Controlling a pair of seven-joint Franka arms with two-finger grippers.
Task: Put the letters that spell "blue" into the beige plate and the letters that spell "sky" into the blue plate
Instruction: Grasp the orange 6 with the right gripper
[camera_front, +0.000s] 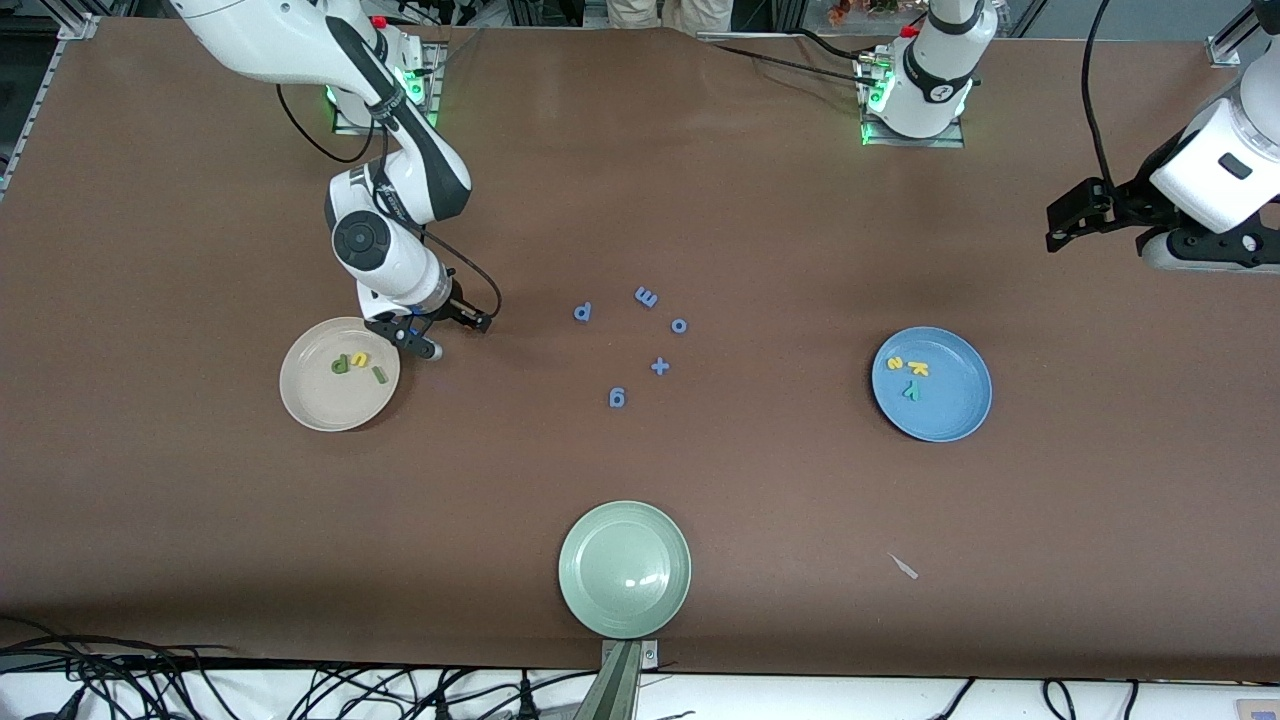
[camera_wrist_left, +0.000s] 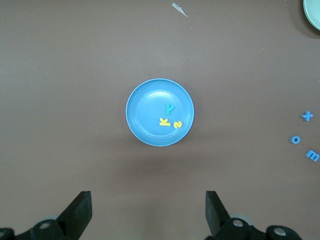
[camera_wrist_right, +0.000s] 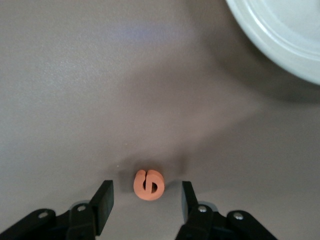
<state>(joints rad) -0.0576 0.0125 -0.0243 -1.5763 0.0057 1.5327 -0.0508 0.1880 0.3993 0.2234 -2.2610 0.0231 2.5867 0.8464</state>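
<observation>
Between my right tool's (camera_wrist_right: 145, 200) part-open fingers the orange e (camera_wrist_right: 148, 184) lies flat on the desk, just beside the beige plate (camera_wrist_right: 280, 37). Light, soft foam: pinch its outer edges gently. My left tool (camera_wrist_left: 149, 210) waits wide open over the blue plate (camera_wrist_left: 145, 110).

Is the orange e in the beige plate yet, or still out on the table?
Out. In the right wrist view the orange e lies on the brown table between the right gripper's open fingers, apart from the beige plate.
</observation>
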